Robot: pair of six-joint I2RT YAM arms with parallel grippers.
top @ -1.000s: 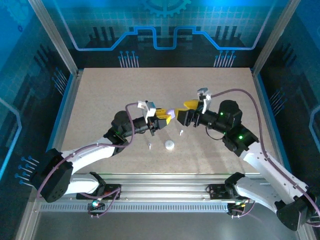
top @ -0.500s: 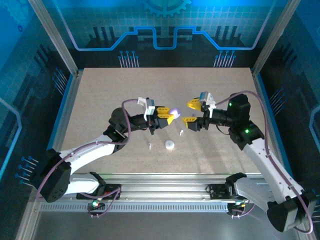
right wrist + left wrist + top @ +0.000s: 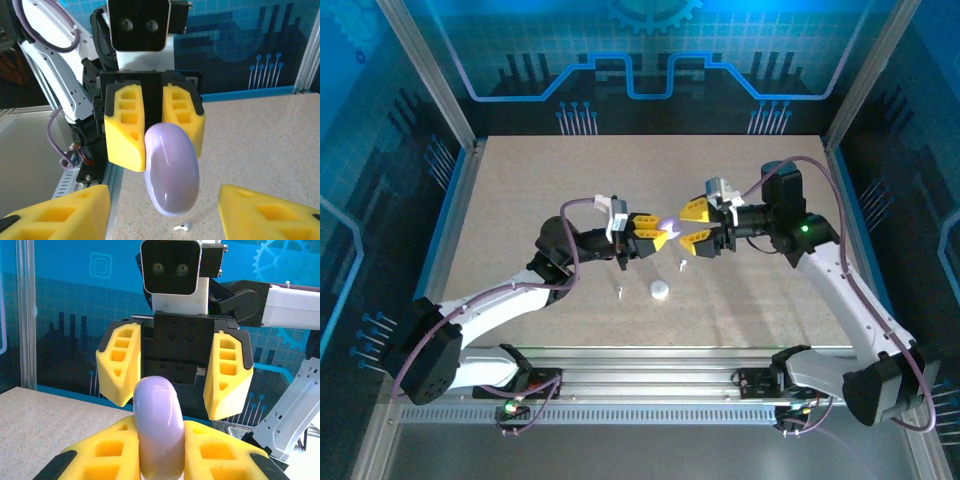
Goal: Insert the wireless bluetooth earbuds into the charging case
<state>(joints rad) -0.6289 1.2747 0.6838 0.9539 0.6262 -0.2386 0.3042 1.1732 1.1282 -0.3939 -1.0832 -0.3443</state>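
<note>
Above tabletop [image 3: 520,190]: left end effector [image 3: 660,230] tight on case [image 3: 171,170], right end effector [image 3: 686,226] spread.

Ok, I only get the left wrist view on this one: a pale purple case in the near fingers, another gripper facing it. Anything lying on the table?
Observer: Yes. The right wrist view shows a tiny white earbud on the table, showing just below the pale purple case.
Operator: Only that one?
Observer: No. From the top, a second white earbud lies further left, with a white round puck between the two.
</note>
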